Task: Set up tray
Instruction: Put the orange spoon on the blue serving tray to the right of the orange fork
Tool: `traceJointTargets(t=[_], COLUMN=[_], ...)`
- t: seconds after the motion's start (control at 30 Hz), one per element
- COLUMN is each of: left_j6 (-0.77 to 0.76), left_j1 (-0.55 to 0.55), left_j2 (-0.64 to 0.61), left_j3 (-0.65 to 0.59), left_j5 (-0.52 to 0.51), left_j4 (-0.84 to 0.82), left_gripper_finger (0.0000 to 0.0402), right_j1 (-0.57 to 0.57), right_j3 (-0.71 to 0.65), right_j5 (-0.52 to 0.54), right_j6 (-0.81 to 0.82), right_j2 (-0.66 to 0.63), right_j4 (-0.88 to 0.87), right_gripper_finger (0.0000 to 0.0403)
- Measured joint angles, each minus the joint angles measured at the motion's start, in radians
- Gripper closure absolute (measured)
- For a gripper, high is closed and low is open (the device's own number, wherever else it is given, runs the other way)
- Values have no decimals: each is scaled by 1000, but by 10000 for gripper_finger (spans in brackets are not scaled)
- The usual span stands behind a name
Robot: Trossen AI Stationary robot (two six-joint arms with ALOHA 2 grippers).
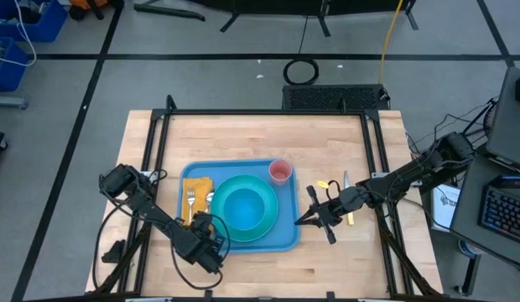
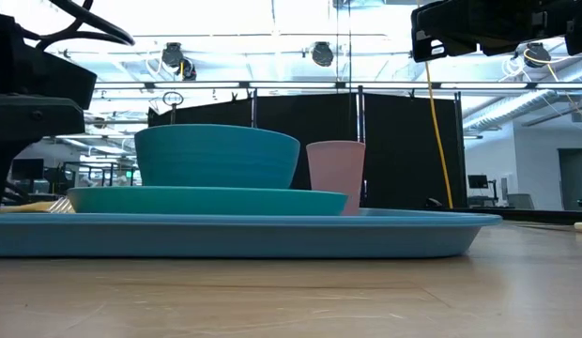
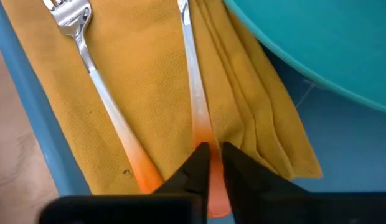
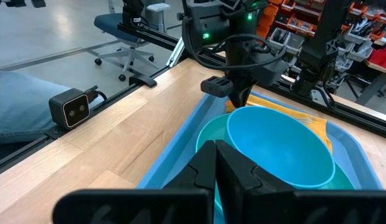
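The light-blue tray (image 1: 287, 236) lies mid-table. On it are a teal plate (image 1: 258, 231) with a blue bowl (image 1: 243, 208), a pink cup (image 1: 279, 171), and an orange napkin (image 1: 195, 186) at its left end. A fork (image 3: 87, 56) and a second orange-handled utensil (image 3: 192, 81), its head at the napkin's right edge, lie on the napkin. My left gripper (image 3: 211, 152) is at the napkin's near end, shut on that second utensil. My right gripper (image 4: 216, 163) hovers shut, holding nothing, just off the tray's right edge. My left gripper pinches the second utensil's orange handle (image 3: 202, 134) between its two fingers, close to the handle's free end. The fingers come steeply from above, one on each side of the handle. The utensil lies flat along the napkin.
A yellow-handled knife (image 1: 347, 201) and a small yellow thing (image 1: 323, 184) lie on the bare wood right of the tray, under my right arm. Black frame rails (image 1: 377, 159) run along the table's sides. Bare wood lies near and far of the tray.
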Motion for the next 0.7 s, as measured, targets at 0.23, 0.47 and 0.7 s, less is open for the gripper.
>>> traceJointTargets(t=[0.23,0.47,0.7], left_j6=[5,-59,-92], left_j1=[-1,-22,-51], left_j2=[0,-21,-72], left_j3=[0,-2,-4], left_j5=[-15,-42,-88], left_j4=[6,-30,-47], left_gripper_finger=[395,388,384], right_j1=[0,0,0], right_j3=[0,0,0], right_j5=[0,0,0], right_j6=[0,0,0], right_j2=[0,0,0], right_j4=[0,0,0], right_gripper_finger=[403,403,403])
